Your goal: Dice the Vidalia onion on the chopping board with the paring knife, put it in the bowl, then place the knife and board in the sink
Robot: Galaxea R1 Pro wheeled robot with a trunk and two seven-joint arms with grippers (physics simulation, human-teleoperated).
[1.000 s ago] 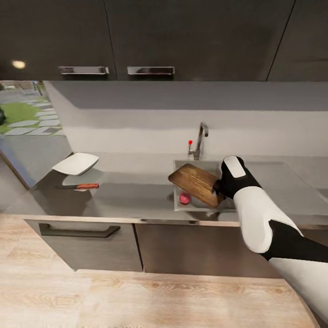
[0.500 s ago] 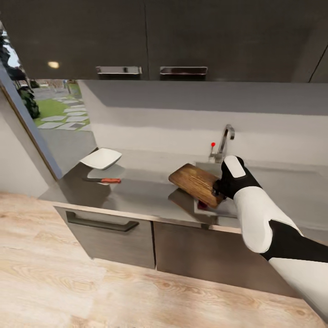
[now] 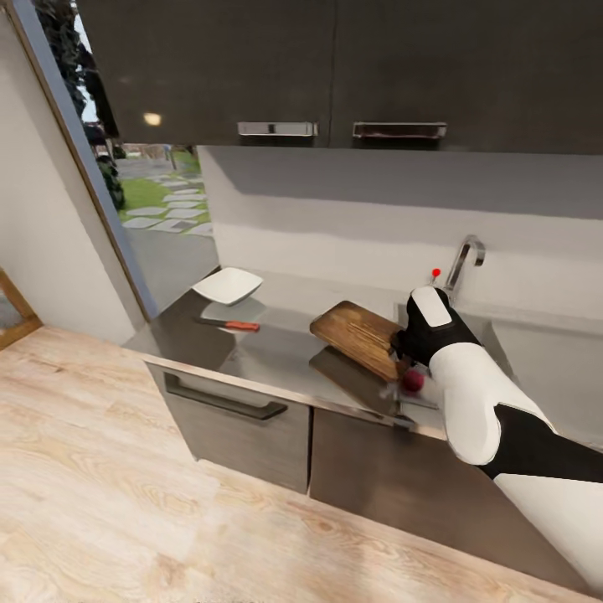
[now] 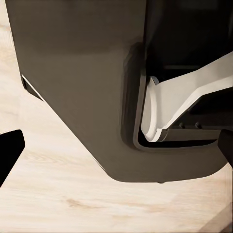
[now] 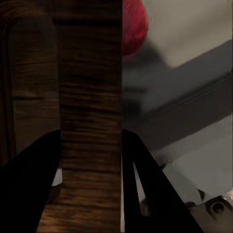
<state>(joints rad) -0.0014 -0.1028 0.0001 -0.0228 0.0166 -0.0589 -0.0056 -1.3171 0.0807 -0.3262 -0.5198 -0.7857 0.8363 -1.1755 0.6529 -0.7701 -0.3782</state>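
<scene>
Wooden and dark-grained, the board (image 3: pixel 358 337) is hanging in your right gripper (image 3: pixel 400 345), pinched by one edge: in the right wrist view the two black fingers (image 5: pixel 34 179) are sitting either side of the board's (image 5: pixel 90 116) thickness, pressed onto it. You are carrying it tilted above the countertop (image 3: pixel 276 352), not lying on it; its reflection is showing on the glossy grey just below.

What the coming move seems to turn on is where the board goes relative to the knife (image 3: pixel 230 325). From the gripper the board is running out toward 10 o'clock, its long axis pointing roughly at the knife and the bowl (image 3: pixel 227 286), which are both well apart from it, further along at about 9 to 10 o'clock. The knife is lying flat, handle toward the board, just beside the bowl on its 6 o'clock side. The onion (image 3: pixel 412 381) is sitting at about 5 o'clock from the gripper, just under your wrist, in the sink (image 3: pixel 419 400); the wrist view is catching its red curve (image 5: pixel 135 24) beyond the board's edge.

Your right arm is the nearer one to everything. Your left gripper is looking down at floor and the robot's base; I cannot tell how its fingers are standing.

Counting: one board, one knife, one bowl, one onion, one sink with one tap (image 3: pixel 466 255).
</scene>
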